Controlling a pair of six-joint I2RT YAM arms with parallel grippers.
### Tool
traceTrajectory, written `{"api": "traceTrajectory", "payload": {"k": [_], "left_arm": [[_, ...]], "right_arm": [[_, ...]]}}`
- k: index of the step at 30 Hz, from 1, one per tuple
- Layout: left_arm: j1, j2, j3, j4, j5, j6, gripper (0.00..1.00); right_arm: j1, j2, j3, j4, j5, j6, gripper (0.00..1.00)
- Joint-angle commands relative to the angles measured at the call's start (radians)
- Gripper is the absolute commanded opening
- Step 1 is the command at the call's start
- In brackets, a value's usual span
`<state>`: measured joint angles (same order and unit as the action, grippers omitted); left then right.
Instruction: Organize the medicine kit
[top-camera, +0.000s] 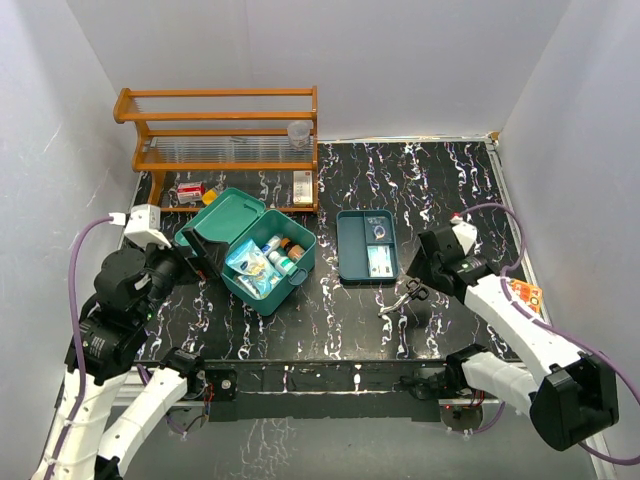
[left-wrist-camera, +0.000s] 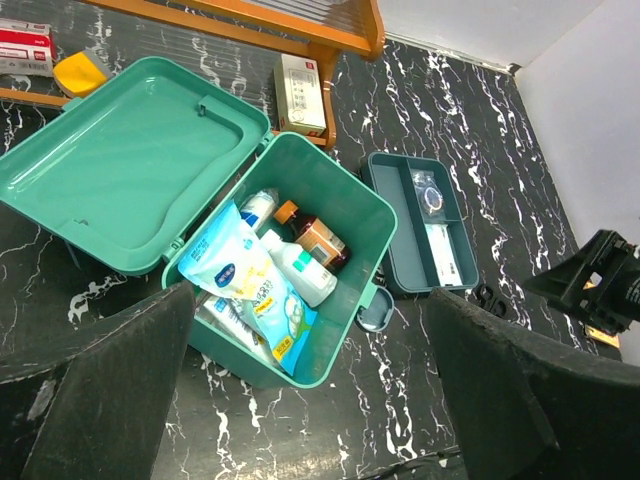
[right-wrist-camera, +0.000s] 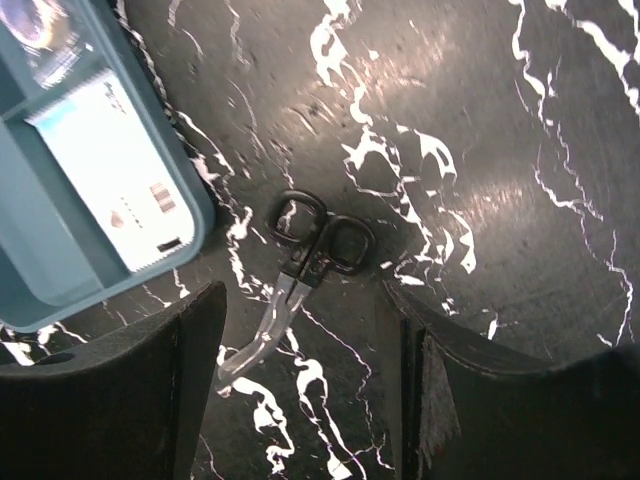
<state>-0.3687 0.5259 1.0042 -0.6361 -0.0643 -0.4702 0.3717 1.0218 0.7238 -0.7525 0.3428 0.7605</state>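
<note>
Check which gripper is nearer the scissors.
Right. The right gripper hangs above and just beside the scissors, open but not yet around them. The left gripper is across the table, open above the medicine kit.

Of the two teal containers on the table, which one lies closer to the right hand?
The flat teal divided tray, just beside the right hand; the deeper teal plastic box with its hinged lid open sits farther left.

I get bright, even overhead light in the top view, sharp with soft shadows. The right wrist view is dimmer, glare sheening the table (right-wrist-camera: 480, 170); the right end effector (right-wrist-camera: 305, 300) looks dark, blurred.
</note>
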Motion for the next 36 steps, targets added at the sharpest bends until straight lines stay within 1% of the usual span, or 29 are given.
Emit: {"api": "traceTrajectory", "payload": {"k": [1, 5, 11, 16, 20, 23, 25, 28, 31, 33, 36], "left_arm": [[-0.003, -0.01, -0.011, 0.018, -0.029, 0.037, 0.99], [-0.003, -0.01, -0.032, 0.029, -0.022, 0.027, 0.99], [-0.003, -0.011, -0.045, 0.029, -0.053, 0.021, 0.99], [-0.003, -0.025, -0.045, 0.032, -0.09, 0.021, 0.99], [-0.003, -0.026, -0.044, 0.052, -0.04, 0.045, 0.99], [-0.003, -0.029, -0.044, 0.06, -0.028, 0.05, 0.99], [-0.003, -0.027, -0.042, 0.059, -0.036, 0.05, 0.99], [-0.003, -0.023, -0.038, 0.055, -0.039, 0.047, 0.99], [-0.003, -0.022, -0.038, 0.055, -0.036, 0.042, 0.99], [-0.003, -0.021, -0.036, 0.052, -0.033, 0.041, 0.99], [-0.003, -0.021, -0.028, 0.044, -0.032, 0.039, 0.99]], "right_arm": [[0.002, -0.018, -0.053, 0.019, -0.015, 0.065, 0.6], [0.002, 0.025, -0.098, 0.064, -0.063, 0.082, 0.63], [0.002, 0.131, -0.106, 0.139, -0.097, 0.113, 0.6], [0.001, 0.242, -0.071, 0.154, -0.048, 0.106, 0.56], [0.002, 0.309, -0.054, 0.15, 0.019, 0.098, 0.52], [0.002, 0.349, -0.048, 0.182, 0.063, 0.039, 0.51], [0.001, 0.384, -0.028, 0.197, 0.083, 0.004, 0.47], [-0.002, 0.449, 0.009, 0.236, 0.062, -0.068, 0.44], [-0.01, 0.524, 0.062, 0.249, 0.004, -0.13, 0.44], [-0.01, 0.554, 0.081, 0.248, -0.021, -0.147, 0.48], [-0.01, 0.551, 0.086, 0.247, -0.037, -0.139, 0.51]]}}
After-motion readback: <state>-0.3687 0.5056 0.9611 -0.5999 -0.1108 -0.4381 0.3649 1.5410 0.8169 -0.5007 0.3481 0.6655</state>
